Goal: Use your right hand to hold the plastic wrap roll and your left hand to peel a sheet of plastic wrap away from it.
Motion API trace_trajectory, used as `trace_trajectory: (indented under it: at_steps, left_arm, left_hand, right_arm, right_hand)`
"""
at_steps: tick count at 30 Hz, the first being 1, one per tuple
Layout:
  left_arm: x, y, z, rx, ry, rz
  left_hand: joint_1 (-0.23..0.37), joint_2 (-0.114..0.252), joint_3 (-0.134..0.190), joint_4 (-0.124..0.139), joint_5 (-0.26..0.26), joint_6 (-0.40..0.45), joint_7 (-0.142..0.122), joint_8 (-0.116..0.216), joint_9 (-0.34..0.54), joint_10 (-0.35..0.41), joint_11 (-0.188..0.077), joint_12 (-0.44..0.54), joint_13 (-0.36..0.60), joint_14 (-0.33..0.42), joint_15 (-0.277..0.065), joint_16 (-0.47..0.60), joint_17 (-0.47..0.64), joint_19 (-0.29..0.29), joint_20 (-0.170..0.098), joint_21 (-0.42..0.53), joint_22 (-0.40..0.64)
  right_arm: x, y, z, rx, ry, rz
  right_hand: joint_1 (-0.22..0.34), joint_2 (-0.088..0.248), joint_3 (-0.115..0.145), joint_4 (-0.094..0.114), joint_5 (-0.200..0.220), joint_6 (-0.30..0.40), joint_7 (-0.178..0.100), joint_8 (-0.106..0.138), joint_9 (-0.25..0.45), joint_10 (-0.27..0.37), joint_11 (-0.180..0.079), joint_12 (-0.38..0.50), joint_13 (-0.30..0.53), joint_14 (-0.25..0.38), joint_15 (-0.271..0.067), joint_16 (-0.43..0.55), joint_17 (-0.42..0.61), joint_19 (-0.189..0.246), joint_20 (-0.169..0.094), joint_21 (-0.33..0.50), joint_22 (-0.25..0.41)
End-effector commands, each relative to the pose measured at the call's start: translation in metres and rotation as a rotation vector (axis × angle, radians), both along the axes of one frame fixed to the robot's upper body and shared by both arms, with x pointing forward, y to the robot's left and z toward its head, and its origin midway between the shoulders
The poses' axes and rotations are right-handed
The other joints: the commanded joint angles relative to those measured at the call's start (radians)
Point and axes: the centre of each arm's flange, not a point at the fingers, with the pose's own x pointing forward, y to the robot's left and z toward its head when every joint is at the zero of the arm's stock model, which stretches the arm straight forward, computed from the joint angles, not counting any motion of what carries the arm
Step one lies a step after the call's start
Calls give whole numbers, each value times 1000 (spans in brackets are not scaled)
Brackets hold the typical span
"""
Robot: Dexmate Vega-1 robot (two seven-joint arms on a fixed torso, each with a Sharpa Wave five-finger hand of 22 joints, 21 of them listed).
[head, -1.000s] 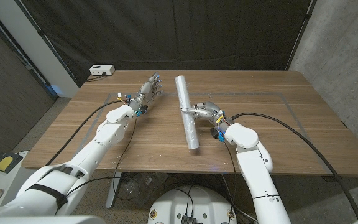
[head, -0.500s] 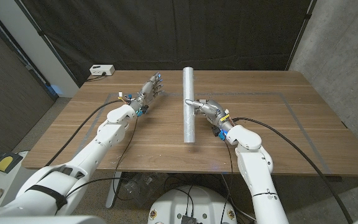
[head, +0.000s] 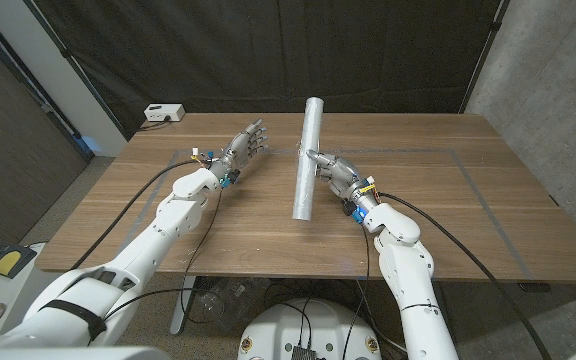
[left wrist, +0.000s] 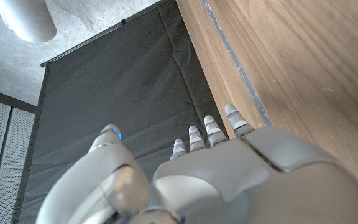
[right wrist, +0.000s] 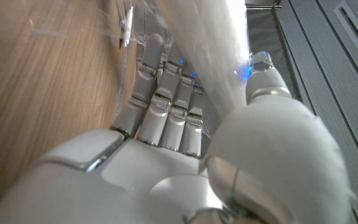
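One plastic wrap roll (head: pixel 308 160): long, silvery-white, tilted, gripped by right hand (head: pixel 334 176)

The plastic wrap roll (head: pixel 308 158) is a long silvery-white tube, held up off the wooden table and tilted, far end higher, roughly mid-table.

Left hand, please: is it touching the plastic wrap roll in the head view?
No; the left hand hovers open over the table, clearly apart from the plastic wrap roll that the right hand holds.
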Motion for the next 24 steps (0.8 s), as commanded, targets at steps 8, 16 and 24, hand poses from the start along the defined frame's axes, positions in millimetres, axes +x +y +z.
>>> trace_trajectory:
  at_steps: [8, 16, 24]
  left_arm:
    - [-3, -9, 6, -17, 8, -198]
    - [-5, -14, 9, 0, -4, -283]
    - [-8, -31, 20, 74, -31, -490]
  left_hand:
    - [61, -59, -34, -40, -4, 209, 71, 49, 7, 214, 21, 43, 5, 218, -1, 42, 2, 140, -9, 52, 10]
    - [60, -87, -53, -44, 0, 211, 73, 43, 8, 231, 17, 40, 5, 250, -15, 46, 4, 163, 3, 63, 13]
    - [29, -129, -103, -33, 14, 199, 87, 20, 12, 177, 70, -1, 11, 176, 32, 7, 18, 124, 35, 66, 33]
  right_arm:
    - [17, -2, 1, 138, -37, 75]
    - [26, -1, 1, 181, -29, 110]
    - [35, 3, 1, 185, -15, 148]
  right_hand:
    - [63, 146, 130, -1, 27, 22, -35, 155, 30, 97, -107, 26, 197, 102, -109, -9, 5, 43, -107, 36, -14]
    - [54, 140, 147, -2, 36, 18, -35, 163, 41, 101, -111, 29, 207, 111, -110, -10, 7, 55, -115, 51, -13]
    - [45, 133, 172, -5, 50, 25, -36, 169, 42, 110, -114, 34, 220, 127, -110, -8, 9, 81, -129, 75, -8]
